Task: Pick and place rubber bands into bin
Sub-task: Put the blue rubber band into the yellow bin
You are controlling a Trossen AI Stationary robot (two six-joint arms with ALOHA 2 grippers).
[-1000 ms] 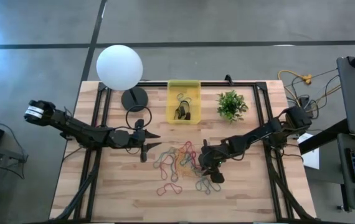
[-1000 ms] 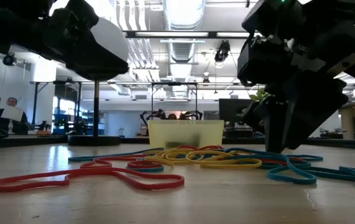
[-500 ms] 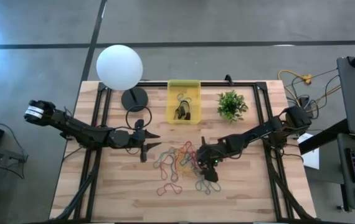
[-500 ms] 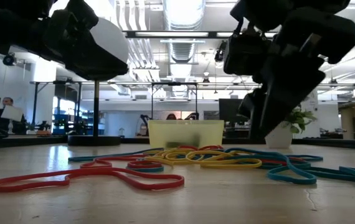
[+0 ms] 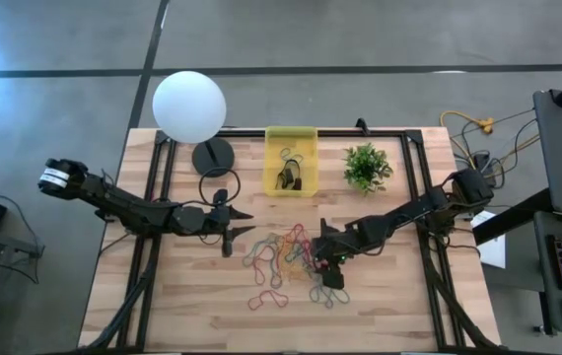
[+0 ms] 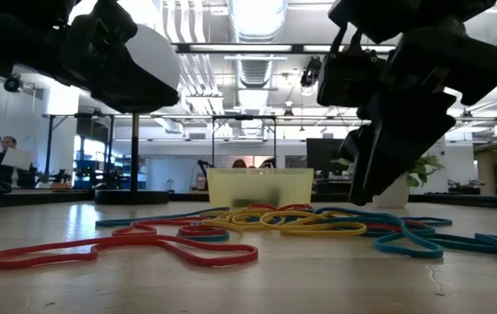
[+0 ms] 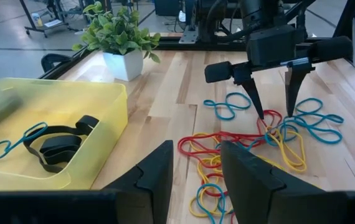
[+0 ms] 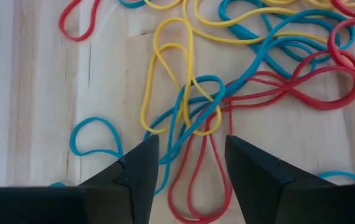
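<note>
The rubber bands [image 5: 281,258] lie in a loose tangled pile of red, yellow and blue loops on the wooden table, also seen as bands [image 8: 190,93] from close above. My right gripper [image 5: 319,258] hovers open just over the pile's right part, fingers pointing down on either side of a knot of bands [image 7: 271,127]; the right gripper [image 7: 274,115] touches nothing that I can see. My left gripper [image 5: 246,221] waits open left of the pile, above the table. The yellow bin [image 5: 291,138] stands beyond the pile, holding a blue band [image 7: 12,142] and a black object.
A white globe lamp [image 5: 189,106] stands at the far left on a dark round base. A small green plant [image 5: 367,168] in a white pot sits right of the bin. A black frame rims the table. Bare wood lies near the front edge.
My right gripper has risen slightly off the table and stayed over the pile's right part. The bands lie as before.
</note>
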